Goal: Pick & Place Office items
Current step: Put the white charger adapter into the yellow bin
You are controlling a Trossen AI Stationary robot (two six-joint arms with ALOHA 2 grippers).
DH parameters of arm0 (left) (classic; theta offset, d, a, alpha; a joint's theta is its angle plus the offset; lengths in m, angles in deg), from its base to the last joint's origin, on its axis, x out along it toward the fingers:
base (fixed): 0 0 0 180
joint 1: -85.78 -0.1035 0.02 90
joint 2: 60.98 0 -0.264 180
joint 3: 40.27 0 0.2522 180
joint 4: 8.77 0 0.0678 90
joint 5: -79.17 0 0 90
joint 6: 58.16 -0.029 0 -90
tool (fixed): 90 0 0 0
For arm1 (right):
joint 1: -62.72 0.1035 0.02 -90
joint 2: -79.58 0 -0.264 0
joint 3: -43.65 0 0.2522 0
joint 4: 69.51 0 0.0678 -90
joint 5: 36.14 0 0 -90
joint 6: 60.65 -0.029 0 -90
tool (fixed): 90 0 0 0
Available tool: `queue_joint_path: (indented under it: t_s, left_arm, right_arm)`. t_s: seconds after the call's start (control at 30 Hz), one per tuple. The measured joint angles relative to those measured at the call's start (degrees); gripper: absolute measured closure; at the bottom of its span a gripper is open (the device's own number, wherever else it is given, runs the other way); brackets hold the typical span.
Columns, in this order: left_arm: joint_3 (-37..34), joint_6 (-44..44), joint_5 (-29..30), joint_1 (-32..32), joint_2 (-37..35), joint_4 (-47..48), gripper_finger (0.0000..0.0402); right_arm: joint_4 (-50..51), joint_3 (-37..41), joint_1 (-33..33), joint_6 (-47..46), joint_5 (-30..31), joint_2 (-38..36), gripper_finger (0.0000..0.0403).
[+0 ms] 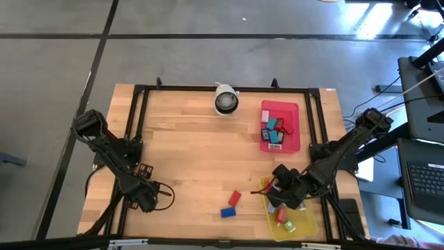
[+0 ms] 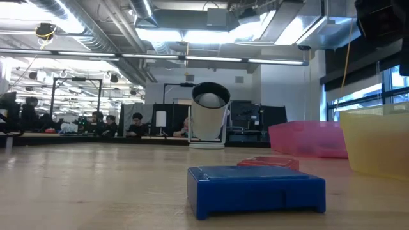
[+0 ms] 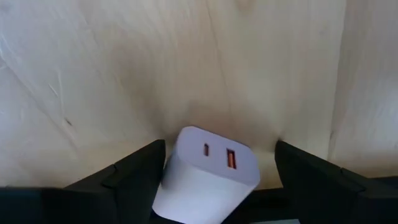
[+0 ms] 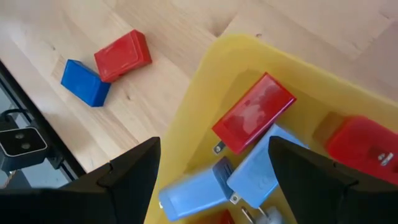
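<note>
The right pincer (image 1: 282, 189) hangs over the yellow tray (image 1: 306, 226), fingers apart, holding nothing; red and pale blue blocks (image 4: 252, 113) lie in the tray beneath it. A red block (image 1: 234, 198) and a blue block (image 1: 227, 212) sit touching on the tabletop (image 1: 194, 153) beside the tray. More blocks fill the pink tray (image 1: 295, 111). The left pincer (image 3: 211, 180) rests low, fingers apart around a white charger (image 3: 208, 177).

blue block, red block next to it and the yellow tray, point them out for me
blue block (image 1: 227, 212): high view, middle of its top face.
red block (image 1: 234, 198): high view, middle of its top face.
yellow tray (image 4: 205, 93): right wrist view, on its near wall.
</note>
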Motion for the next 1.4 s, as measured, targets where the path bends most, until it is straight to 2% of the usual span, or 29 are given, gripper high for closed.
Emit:
queue_joint_path:
  t_s: [0.13,0.37,0.57,0.7,0.9,1.03,1.13,1.27,1.4]
  left_arm:
    - [0.0,0.0,-0.6,0.0,0.0,-0.3,0.0136]
    - [0.1,1.3,0.3,-0.2,0.1,-0.5,0.0232]
    - [2.7,3.5,4.7,-2.2,0.2,0.1,0.0297]
    - [4.4,4.6,7.9,-4.2,0.2,0.2,0.0318]
    - [7.3,5.6,5.5,-8.9,0.2,0.6,0.0305]
    - [8.6,14.3,-1.4,-12.7,0.2,2.1,0.0268]
    - [8.6,22.1,-7.6,-14.1,0.2,9.3,0.0234]
    - [8.6,29.2,-11.9,-14.4,0.2,20.4,0.0193]
    - [6.9,31.9,-16.8,-13.8,0.1,20.4,0.0160]
  right_arm:
    - [0.0,0.0,-0.9,1.3,0.0,0.0,0.0101]
    - [0.0,0.0,-2.2,1.6,0.0,0.0,0.0101]
    - [0.0,0.0,-2.9,3.8,0.0,0.0,0.0101]
    - [0.0,0.0,-3.8,6.2,0.0,0.0,0.0101]
    - [0.0,0.0,-5.5,9.0,0.0,0.0,0.0101]
    - [-0.1,0.0,-6.6,8.9,-0.5,0.0,0.0101]
    - [-0.6,0.0,-6.9,9.1,-0.6,0.0,0.0101]
    - [-1.3,0.0,-7.3,11.1,-0.6,0.0,0.0101]
    - [-1.7,0.0,-7.9,13.0,-0.6,0.0,0.0101]
